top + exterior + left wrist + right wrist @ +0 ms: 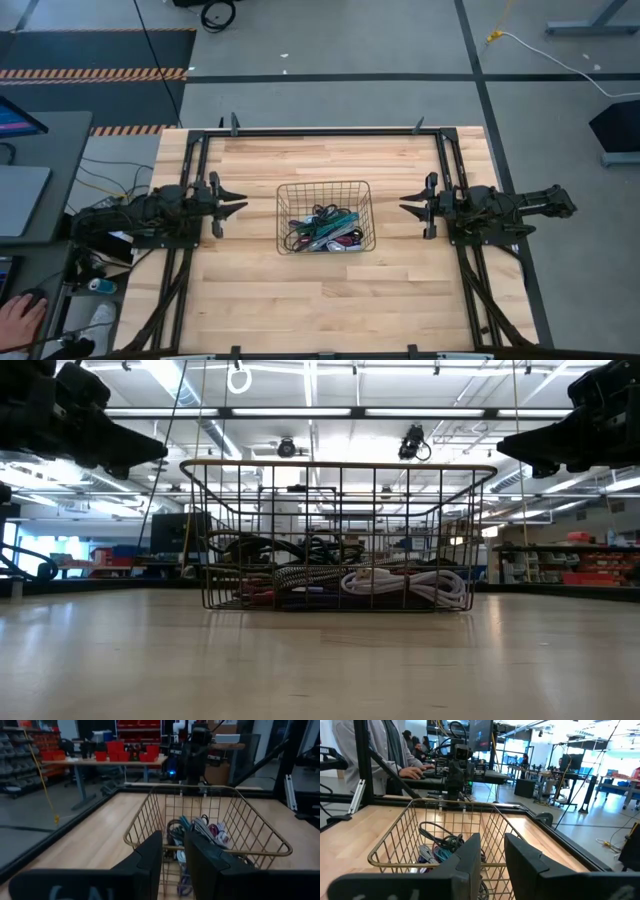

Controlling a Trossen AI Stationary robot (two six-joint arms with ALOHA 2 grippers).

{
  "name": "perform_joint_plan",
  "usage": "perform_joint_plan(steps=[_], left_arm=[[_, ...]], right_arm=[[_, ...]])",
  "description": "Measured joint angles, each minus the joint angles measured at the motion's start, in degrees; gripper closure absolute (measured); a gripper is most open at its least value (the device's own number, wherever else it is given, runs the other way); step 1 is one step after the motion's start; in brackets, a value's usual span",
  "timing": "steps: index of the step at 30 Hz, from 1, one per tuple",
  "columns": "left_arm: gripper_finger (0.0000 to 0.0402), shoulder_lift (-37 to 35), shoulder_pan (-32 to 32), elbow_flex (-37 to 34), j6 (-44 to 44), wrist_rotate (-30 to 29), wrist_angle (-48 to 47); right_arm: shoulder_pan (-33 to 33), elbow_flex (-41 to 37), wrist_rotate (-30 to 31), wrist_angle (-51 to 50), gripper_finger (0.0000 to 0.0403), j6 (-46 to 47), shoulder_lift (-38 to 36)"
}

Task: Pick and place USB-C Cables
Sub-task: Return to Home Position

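Over the bench (250,300), on either side of the basket (283,188), both arms are held level and raised, pointing inward at each other. The left hand (243,207) hangs just left of the basket, higher than its rim, with its fingers a narrow gap apart and holding nothing. The right hand (403,208) hangs just right of the basket, also slightly parted and empty. The cables (325,232) lie heaped on the basket's floor, between the two hands and below them, touching neither.
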Motion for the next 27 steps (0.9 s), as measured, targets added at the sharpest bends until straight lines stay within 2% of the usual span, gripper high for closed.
perform_joint_plan(steps=[6,12,19,22,25,27], left_arm=[[0.0312,-0.08,0.01,-1.50,-2.70,0.59,0.49],[0.0312,1.38,0.00,-3.69,-3.56,1.65,6.61],[0.0312,1.51,0.00,-3.85,-4.19,1.44,7.23],[0.0312,1.56,0.00,-4.05,-8.44,1.27,8.43],[0.0312,1.54,0.00,-4.09,-13.69,1.11,10.01],[0.0312,1.53,0.00,-4.07,-16.45,1.08,10.39]], right_arm=[[0.00,0.00,0.00,0.00,0.0310,0.00,0.00],[0.02,0.00,-0.14,0.96,0.0310,1.00,0.09],[0.02,0.00,-9.16,4.80,0.0310,7.77,0.24],[0.02,0.00,-11.83,5.85,0.0310,12.38,0.24],[0.01,0.00,-12.81,6.95,0.0310,15.74,0.22],[-0.09,0.00,-11.88,6.25,0.0310,12.97,0.22]])
